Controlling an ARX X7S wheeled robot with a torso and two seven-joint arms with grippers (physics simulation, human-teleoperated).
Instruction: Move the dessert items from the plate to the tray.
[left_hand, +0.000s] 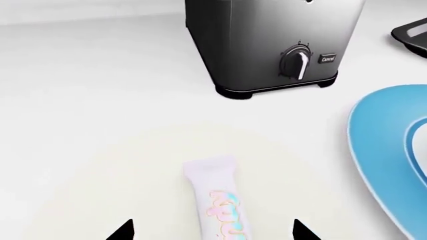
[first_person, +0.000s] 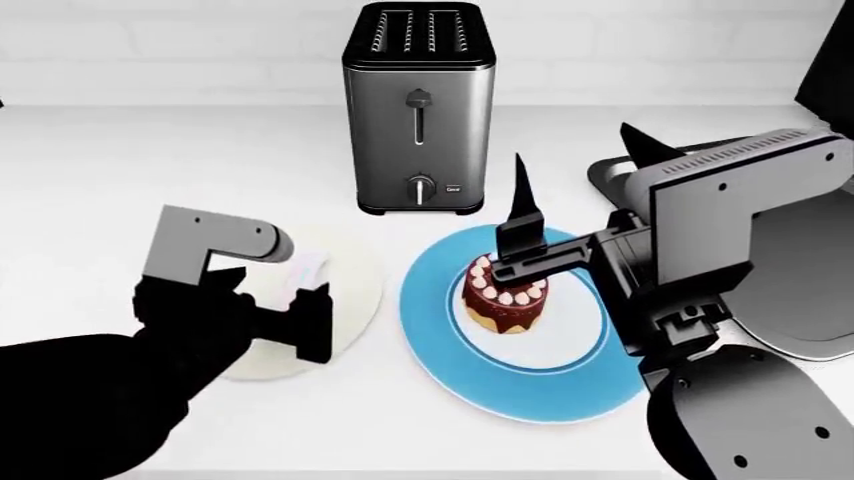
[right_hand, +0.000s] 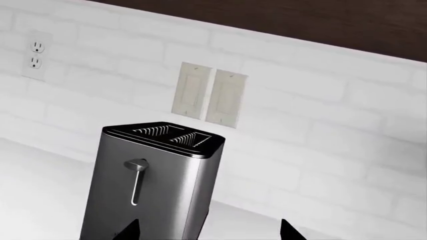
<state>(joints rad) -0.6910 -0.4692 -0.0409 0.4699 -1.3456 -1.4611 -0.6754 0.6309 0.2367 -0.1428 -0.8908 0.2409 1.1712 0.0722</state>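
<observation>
Left wrist view: your left gripper (left_hand: 208, 231) hangs with jaws spread wide, both dark tips showing either side of the thin white wrapped piece (left_hand: 217, 197), which lies flat on the cream plate (left_hand: 100, 170). Beyond it stand the toaster (left_hand: 273, 45) and, to the right, the rim of the blue plate (left_hand: 377, 145).

Head view: the chocolate cake (first_person: 505, 295) sits at the centre of the blue plate on the white surface (first_person: 160, 160). Your right gripper (first_person: 514, 262) is held up above the plate, one dark finger (first_person: 521, 205) showing over the cake; you cannot tell from here whether those jaws are open or closed. The black tray (first_person: 603, 180) lies far right, mostly hidden behind the right arm.

Right wrist view: the toaster stands before a white brick wall (right_hand: 320, 125) with switch plates (right_hand: 208, 96); two dark jaw tips show apart
</observation>
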